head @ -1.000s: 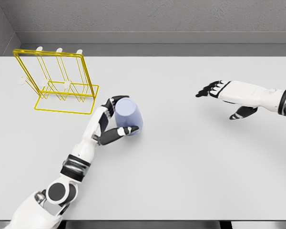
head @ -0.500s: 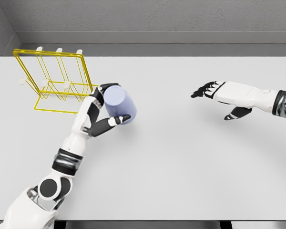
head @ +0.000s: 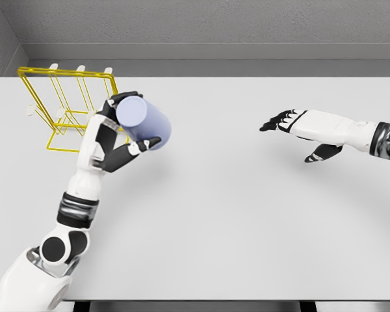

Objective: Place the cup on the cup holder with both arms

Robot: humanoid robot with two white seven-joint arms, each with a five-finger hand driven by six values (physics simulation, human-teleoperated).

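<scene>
One cup (head: 145, 121), one holder (head: 65, 107), two hands.

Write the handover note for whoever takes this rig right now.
Left hand: shut on the cup, held in the air, tilted, just right of the yellow rack.
Right hand: open, holds nothing, out over the right side of the table.
Done: cup grasped and brought up beside the rack.
Left: seat the cup on one of the rack's pegs, then let go.

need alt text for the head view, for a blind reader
The left hand holds a lavender cup tilted on its side, beside a yellow wire cup holder on a white table. The right hand hovers open at right.
</scene>
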